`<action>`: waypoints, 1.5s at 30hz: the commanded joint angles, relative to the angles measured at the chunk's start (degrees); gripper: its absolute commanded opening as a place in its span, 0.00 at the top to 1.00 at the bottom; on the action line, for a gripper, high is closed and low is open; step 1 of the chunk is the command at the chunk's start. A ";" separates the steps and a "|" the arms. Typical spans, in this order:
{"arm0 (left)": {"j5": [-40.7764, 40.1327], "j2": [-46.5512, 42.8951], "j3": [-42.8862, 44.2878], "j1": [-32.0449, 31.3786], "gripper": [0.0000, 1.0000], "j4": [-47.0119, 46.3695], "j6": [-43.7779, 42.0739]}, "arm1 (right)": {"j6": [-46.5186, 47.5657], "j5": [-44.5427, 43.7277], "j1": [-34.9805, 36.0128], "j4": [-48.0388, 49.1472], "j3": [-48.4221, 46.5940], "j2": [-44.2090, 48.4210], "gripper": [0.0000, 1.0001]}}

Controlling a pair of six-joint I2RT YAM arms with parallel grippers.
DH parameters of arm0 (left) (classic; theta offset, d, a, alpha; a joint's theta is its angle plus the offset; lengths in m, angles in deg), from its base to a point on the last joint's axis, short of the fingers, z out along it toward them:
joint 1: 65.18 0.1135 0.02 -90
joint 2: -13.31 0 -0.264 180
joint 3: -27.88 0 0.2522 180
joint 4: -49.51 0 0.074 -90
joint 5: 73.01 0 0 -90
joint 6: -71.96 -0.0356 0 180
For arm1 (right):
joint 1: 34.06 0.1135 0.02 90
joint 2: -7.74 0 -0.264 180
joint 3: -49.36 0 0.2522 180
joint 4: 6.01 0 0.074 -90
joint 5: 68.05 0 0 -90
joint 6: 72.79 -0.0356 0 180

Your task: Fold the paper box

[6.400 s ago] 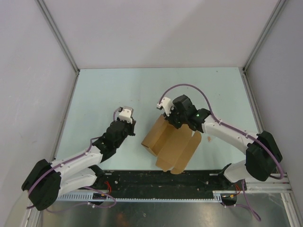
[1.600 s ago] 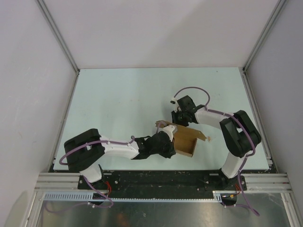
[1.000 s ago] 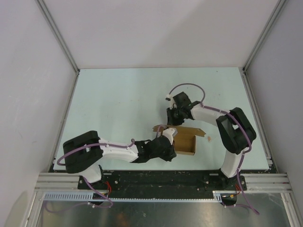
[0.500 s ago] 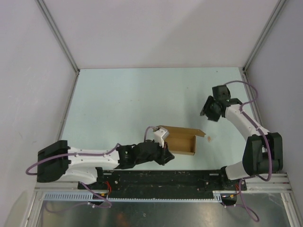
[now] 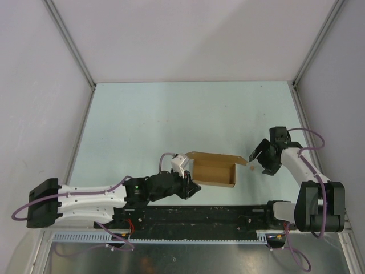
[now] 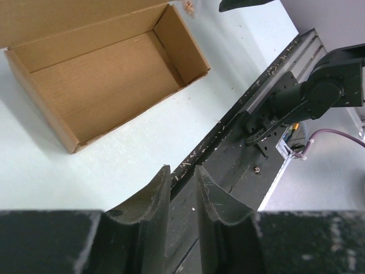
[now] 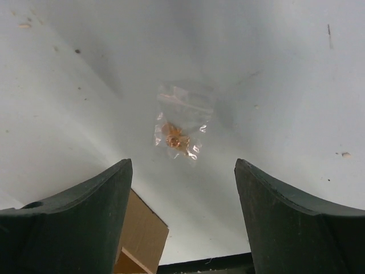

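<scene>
Nearest the black front rail (image 5: 194,216), the left fingers (image 6: 181,174), barely parted and empty, had released the plain brown thin-cardboard box (image 5: 214,170), which sat formed but open-topped on the smooth pale bench (image 5: 159,114), suggesting mainly its closing remained, while the wide-open, empty right fingers (image 7: 182,165) had withdrawn to its right.

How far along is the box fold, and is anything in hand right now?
Done: the paper box stands as an open tray, walls up. In hand: nothing. The left end effector is beside the box, apart from it and slightly parted; the right end effector hangs open over a small clear bag. Left: the lid flap is open and likely needs closing.
</scene>
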 commanded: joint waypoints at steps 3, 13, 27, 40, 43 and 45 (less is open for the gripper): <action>-2.27 -0.74 -0.42 -0.29 0.71 1.29 1.04 | -0.67 2.54 -3.21 5.21 2.14 -2.23 0.23; -3.41 -1.62 -1.47 -0.29 0.71 1.29 1.75 | -4.01 3.25 -6.03 10.05 4.70 -3.37 0.28; -4.03 -0.74 -1.56 -0.21 0.72 1.47 2.45 | -3.84 4.04 -6.38 13.21 6.54 -4.08 0.63; -5.52 -0.91 -1.47 -0.29 0.72 1.91 2.80 | -1.12 1.23 -6.56 14.36 6.54 10.06 1.00; -6.22 -2.23 -1.12 -0.21 0.72 2.43 2.45 | -0.67 0.97 -6.65 13.57 5.58 14.71 1.00; -6.57 -3.63 -1.03 -0.21 0.73 2.61 2.19 | 0.47 1.31 -6.73 12.43 4.00 17.00 1.00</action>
